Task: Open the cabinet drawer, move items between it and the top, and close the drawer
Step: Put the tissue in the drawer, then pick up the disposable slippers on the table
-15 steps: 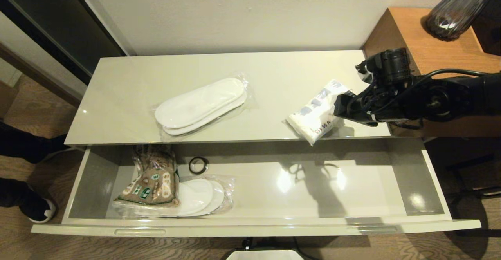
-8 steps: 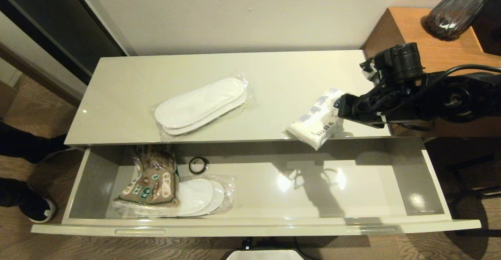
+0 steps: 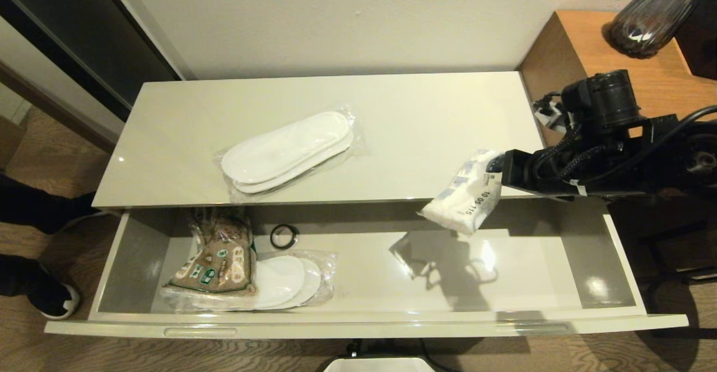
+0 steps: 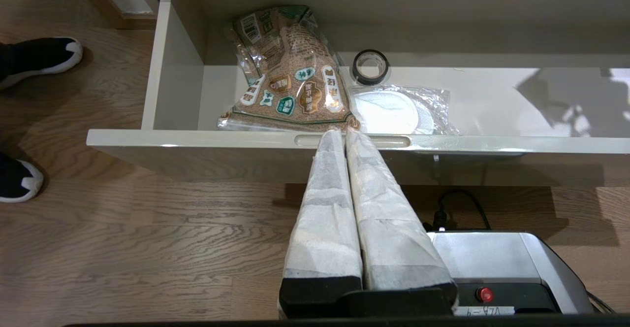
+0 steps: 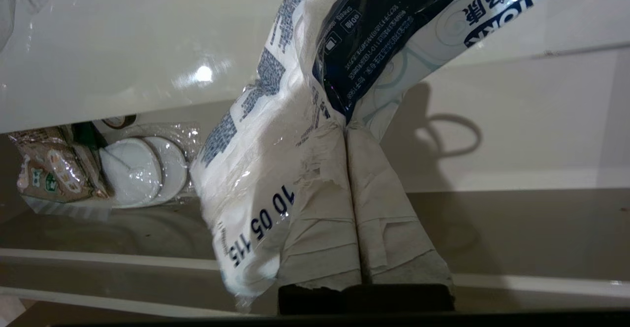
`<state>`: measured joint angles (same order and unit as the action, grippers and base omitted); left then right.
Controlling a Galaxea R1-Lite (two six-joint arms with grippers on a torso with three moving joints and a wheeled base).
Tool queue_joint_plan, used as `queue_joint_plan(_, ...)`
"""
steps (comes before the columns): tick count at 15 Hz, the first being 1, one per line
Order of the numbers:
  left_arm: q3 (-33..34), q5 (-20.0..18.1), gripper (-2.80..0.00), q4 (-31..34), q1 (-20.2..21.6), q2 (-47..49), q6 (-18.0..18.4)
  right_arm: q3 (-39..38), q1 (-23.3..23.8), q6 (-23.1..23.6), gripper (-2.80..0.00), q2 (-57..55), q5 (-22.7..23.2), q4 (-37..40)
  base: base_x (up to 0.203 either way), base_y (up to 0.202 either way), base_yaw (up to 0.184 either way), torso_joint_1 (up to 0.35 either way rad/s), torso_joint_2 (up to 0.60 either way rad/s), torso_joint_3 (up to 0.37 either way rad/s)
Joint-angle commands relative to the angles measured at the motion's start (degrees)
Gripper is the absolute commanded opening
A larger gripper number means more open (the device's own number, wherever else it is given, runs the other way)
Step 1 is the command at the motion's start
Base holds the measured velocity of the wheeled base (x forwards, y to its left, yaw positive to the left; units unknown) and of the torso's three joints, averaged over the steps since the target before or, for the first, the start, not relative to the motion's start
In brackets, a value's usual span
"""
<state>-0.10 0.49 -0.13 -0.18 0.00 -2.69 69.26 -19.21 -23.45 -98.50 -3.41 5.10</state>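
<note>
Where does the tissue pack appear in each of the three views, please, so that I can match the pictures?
Head view: the tissue pack hangs from the right gripper over the front edge of the top, above the open drawer.
Left wrist view: not in it.
Right wrist view: it fills the middle, pinched in the shut jaws.
Shared landmark: the brown printed packet in the drawer.

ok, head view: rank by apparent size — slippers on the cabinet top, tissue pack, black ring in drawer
1. slippers on the top
2. tissue pack, held up nearer the camera, so the gap may be understated
3. black ring
</note>
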Motion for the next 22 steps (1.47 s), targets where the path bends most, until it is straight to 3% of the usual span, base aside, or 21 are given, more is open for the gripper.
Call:
queue_joint_plan(1,0.0,0.1,-2.80,0.0,0.0,0.0,0.0,-4.3,-0.3,-0.2,-2.80,4.5,0.0,0.0,0.000,0.000,0.000,0.000,0.00,0.000)
queue_joint_plan(8,0.0,0.0,-2.80,0.0,0.0,0.0,0.0,-21.2,-2.0,-0.8,-2.80,13.7,-0.1,-0.7,0.000,0.000,0.000,0.000,0.00,0.000)
queue_joint_plan(22,0.0,0.0,-2.80,0.0,0.0,0.0,0.0,-21.5,-4.4,-0.1,-2.80,16.1,0.2,-0.9,0.000,0.000,0.000,0.000,0.00,0.000)
